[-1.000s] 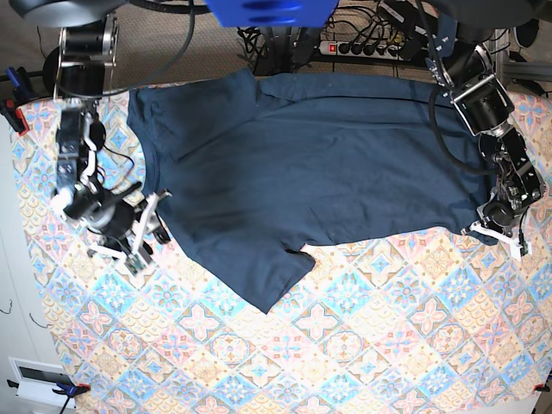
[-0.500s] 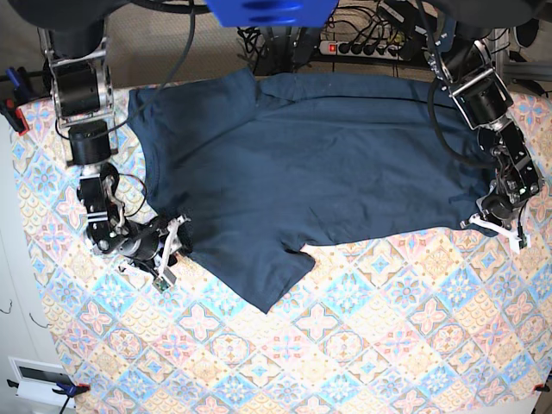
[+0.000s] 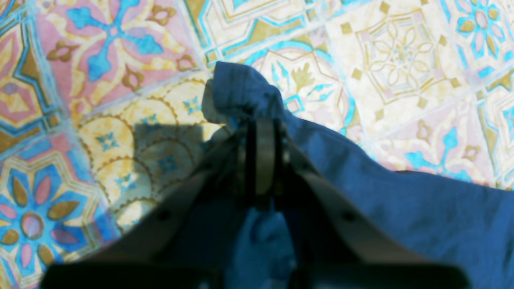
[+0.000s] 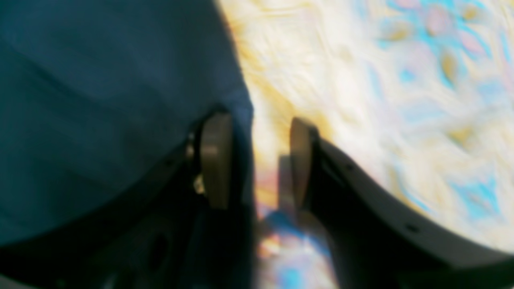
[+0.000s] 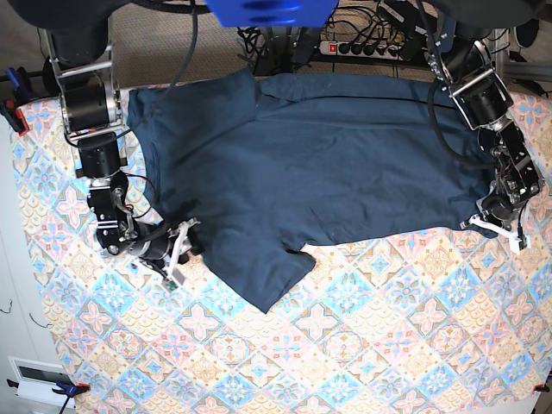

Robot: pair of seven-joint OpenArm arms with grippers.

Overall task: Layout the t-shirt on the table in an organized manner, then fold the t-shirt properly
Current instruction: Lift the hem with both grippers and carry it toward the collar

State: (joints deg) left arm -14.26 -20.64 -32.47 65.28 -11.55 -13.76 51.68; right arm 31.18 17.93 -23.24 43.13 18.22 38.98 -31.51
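Since a second ago the right hand (image 5: pixel 179 257), at the left of the base view, has come down to the hem of the dark navy-teal short-sleeved cotton t-shirt (image 5: pixel 319 164); the shirt itself has not shifted. That hand's fingers (image 4: pixel 217 160) stand apart, one over the shirt's edge and the other over the pattern beside it, the fabric edge running between them without being pinched.

At the right edge of the base view the left hand (image 5: pixel 498 226) is clamped together on a bunched corner of the shirt (image 3: pixel 245 94), a small knot of cloth poking out past the fingertips onto the tiles.

Spread flat, the shirt takes up the upper half of the bench (image 5: pixel 362 345), which is covered in pink, light blue and cream diamond-tiled cloth; its top edge lies along the bench's far edge, and one sleeve points down toward the middle. Below the shirt the whole lower half of the bench is open room. Beyond the far edge, at the upper middle of the frame, lie a power strip (image 5: pixel 366 48) and tangled black cables. A small red clamp (image 5: pixel 15 112) grips the bench's upper left edge.
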